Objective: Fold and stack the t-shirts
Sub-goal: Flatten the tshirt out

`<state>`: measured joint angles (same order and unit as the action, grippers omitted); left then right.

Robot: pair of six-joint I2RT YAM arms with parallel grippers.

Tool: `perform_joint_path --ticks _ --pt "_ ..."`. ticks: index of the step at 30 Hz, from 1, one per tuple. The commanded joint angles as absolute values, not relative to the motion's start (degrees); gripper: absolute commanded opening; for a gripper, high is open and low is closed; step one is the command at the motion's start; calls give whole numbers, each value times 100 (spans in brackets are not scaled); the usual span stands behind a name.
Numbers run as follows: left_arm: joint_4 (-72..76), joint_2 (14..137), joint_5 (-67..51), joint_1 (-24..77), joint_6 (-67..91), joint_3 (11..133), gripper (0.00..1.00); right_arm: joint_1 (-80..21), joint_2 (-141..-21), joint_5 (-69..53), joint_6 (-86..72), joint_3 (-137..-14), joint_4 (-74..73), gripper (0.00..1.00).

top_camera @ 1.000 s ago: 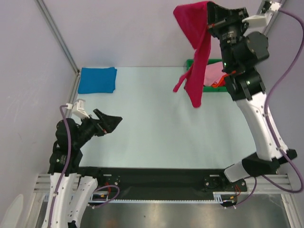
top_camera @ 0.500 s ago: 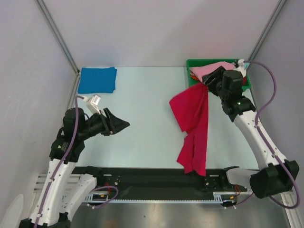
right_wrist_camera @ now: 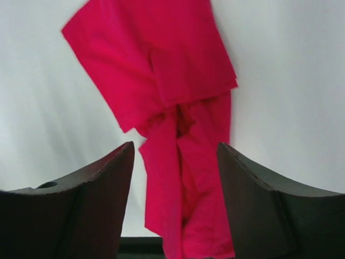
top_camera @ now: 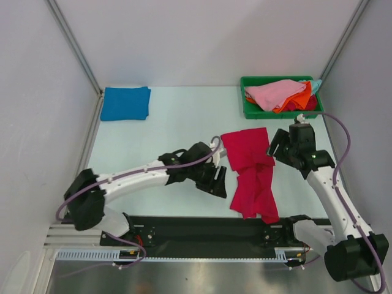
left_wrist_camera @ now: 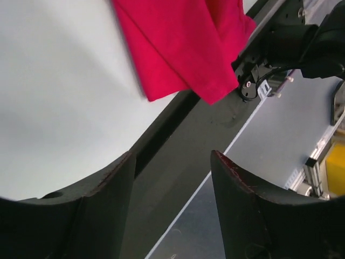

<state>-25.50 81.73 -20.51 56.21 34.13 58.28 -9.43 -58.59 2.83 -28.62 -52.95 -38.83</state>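
cloth first: the crimson t-shirt lies rumpled on the table between my two arms. its long axis runs from the far side toward me, with the wide half far and the narrow bunched end draped over the black rail at the near edge. my left gripper sits just beside its left edge, about midway along, jaws apart with nothing between them. my right gripper is by the right edge of the wide far half, jaws likewise apart and empty, looking down the shirt's length. neither is clearly nearer, so i judge that spreading it flat calls for both, each taking its own side. the folded blue t-shirt lies well apart at the far left corner.
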Motion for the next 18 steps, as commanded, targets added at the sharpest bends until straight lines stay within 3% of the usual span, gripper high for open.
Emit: perform_joint_path --ticks 1,5,7,9,14,18 --pt "-1592 8726 -2704 5792 3199 6301 63 -704 -5459 202 -2812 -4915 -4297 67" --pt "-1310 9605 -3208 5915 3252 6898 62 -369 -5151 -167 -2777 -4676 -4447 65" --pt "-1903 10088 -3034 6090 3060 7449 70 -352 -5063 -202 -2873 -4580 -4517 65" --pt "-2194 10370 -2735 6187 2971 7821 72 -360 -5019 -237 -2926 -4474 -4500 64" --pt "-2484 11029 -2489 6328 3033 8515 61 -360 -4948 -299 -3041 -4202 -4474 62" --pt "-2663 11364 -2286 6468 3146 8912 59 -360 -4966 -229 -3102 -4131 -4473 61"
